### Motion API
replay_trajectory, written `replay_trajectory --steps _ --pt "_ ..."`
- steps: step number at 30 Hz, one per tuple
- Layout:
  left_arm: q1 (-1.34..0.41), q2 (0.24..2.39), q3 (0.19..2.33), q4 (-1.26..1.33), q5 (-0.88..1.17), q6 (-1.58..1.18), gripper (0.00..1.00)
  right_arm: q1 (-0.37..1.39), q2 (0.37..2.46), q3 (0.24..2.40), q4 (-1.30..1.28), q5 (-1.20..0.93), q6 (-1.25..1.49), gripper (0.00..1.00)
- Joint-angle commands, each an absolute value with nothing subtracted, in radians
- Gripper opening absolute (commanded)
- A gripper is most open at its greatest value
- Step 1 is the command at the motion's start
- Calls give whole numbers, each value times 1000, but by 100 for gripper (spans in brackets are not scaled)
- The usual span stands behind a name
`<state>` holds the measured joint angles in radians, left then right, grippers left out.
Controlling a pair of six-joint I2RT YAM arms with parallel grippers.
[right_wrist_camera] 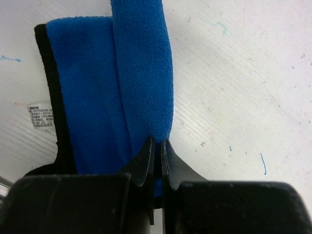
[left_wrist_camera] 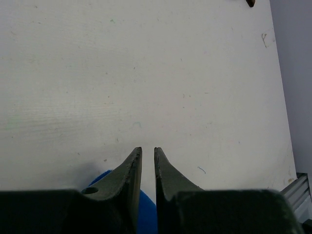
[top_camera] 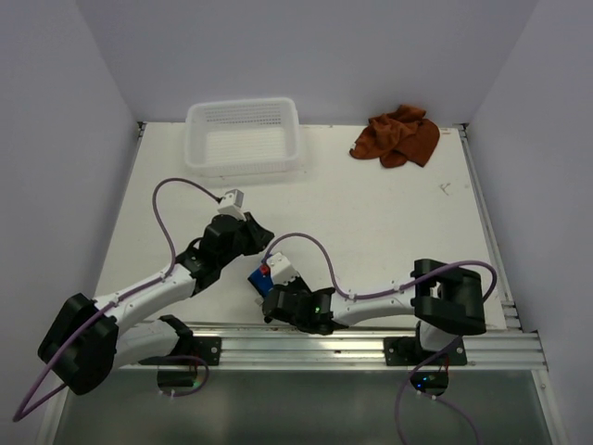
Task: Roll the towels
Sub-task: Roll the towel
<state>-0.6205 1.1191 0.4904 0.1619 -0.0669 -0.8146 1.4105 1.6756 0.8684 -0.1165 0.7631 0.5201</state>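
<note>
The blue towel [right_wrist_camera: 92, 87] lies on the table [left_wrist_camera: 146, 73] near its front edge, between the two arms. It is folded into a narrow strip, and one long side is turned over into a raised ridge. A white label [right_wrist_camera: 41, 115] shows at its dark-trimmed edge. The right gripper [right_wrist_camera: 157, 144] is closed tight on the end of that ridge, with blue cloth pinched between its fingers. The left gripper [left_wrist_camera: 147, 151] hangs well above the table, just beyond the towel's far end. Its jaws are barely parted and nothing is between the tips; blue cloth shows underneath. The step in hand looks like the start of the first roll, with the turned edge formed and not yet wound along the strip. The next move likely calls for the right gripper to carry the ridge over the flat part while the left pins or guides the cloth, so the roll stays tight and straight. The brown towel [top_camera: 398, 137] sits crumpled at the far right corner, not yet rolled, well apart from the basket [top_camera: 246, 171] at the far left.
</note>
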Motion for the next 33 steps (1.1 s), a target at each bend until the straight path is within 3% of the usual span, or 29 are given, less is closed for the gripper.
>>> replay_trajectory --steps 1,17,25,33 --pt "-606 1115 537 160 -40 -778 20 1436 1690 914 -179 864 480 0" --pt "-606 1089 474 221 40 -833 19 1604 1945 1115 -416 1078 445 0" --pt "-617 1086 321 380 130 -937 15 1641 2055 1203 -482 1074 408 0" --pt "-673 1025 252 370 74 -969 14 1655 2134 1272 -520 1043 374 0"
